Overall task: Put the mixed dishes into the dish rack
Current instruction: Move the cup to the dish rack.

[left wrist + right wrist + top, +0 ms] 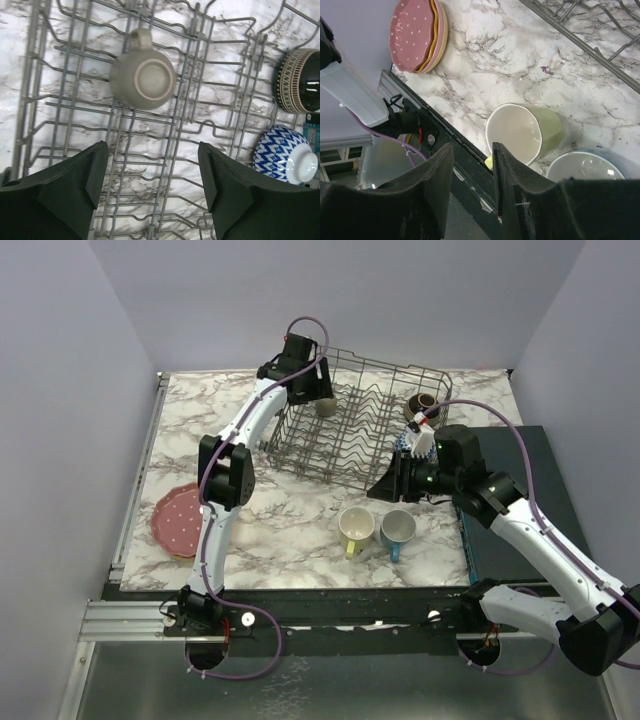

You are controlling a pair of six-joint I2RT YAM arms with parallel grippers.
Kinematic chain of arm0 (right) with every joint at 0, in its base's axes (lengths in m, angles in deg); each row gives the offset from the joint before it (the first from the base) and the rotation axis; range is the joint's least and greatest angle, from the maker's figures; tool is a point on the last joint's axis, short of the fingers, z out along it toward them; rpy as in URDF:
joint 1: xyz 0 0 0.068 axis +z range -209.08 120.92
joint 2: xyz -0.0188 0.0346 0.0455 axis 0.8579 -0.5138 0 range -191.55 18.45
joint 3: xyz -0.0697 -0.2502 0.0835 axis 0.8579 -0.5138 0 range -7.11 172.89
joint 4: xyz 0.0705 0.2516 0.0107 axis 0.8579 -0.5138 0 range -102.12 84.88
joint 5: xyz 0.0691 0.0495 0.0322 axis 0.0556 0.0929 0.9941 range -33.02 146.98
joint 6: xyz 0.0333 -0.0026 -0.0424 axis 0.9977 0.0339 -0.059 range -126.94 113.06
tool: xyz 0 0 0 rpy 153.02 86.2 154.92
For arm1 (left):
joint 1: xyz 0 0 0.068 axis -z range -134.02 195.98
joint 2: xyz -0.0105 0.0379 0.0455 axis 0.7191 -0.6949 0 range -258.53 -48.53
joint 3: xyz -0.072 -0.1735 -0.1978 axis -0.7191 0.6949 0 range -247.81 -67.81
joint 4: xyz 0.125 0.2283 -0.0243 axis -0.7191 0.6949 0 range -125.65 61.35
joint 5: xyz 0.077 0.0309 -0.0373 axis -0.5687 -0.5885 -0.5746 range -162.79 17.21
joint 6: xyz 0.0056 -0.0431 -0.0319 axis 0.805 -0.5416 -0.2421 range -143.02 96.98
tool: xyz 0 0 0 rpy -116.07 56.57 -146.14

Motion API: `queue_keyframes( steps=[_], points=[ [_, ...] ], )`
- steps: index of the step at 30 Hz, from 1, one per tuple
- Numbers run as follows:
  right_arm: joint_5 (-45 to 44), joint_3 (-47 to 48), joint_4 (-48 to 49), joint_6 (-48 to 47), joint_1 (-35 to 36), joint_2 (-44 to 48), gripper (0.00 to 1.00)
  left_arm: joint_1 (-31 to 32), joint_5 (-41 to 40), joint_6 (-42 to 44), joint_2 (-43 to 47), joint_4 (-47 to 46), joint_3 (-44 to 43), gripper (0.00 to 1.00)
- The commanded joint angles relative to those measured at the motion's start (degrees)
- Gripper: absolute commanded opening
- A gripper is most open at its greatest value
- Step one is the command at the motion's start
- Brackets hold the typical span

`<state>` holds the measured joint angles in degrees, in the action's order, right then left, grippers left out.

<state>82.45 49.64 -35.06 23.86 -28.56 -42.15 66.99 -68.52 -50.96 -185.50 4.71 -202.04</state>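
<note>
The dish rack [355, 435] is a grey wire basket at the table's middle. A grey-beige mug [326, 408] sits upside down in its far left part, also in the left wrist view [142, 82]. My left gripper [317, 397] is open and empty just above the rack [196, 75], the mug beyond its tips [152, 175]. My right gripper [382, 490] hovers near the rack's front right corner, open and empty [472, 170]. Below it stand a pale yellow mug [356, 527] [522, 132] and a blue mug [398, 530] [585, 167].
Stacked plates, pink on top [178, 518] [417, 35], lie at the left front. A dark brown bowl [425, 403] [300, 80] and a blue-white bowl [408, 440] [284, 154] sit in the right part of the rack. A dark flat box [510, 455] lies at the right.
</note>
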Motion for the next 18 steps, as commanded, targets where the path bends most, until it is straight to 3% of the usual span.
queue_keyframes(
  steps=[1,7,18],
  points=[
    [-2.3,1.3,-1.8,-1.1,-0.3,-0.3,0.43,1.5,6.7,0.6,1.7,-0.8,-1.1,0.77],
    [-2.0,0.9,-1.6,-0.9,-0.3,-0.2,0.38,2.3,13.5,-2.4,-3.0,-4.6,-6.2,0.71],
    [-0.9,-0.9,-0.5,0.5,-0.3,0.2,0.31,2.5,17.3,-10.7,-10.9,-14.3,-9.3,0.45]
  ],
)
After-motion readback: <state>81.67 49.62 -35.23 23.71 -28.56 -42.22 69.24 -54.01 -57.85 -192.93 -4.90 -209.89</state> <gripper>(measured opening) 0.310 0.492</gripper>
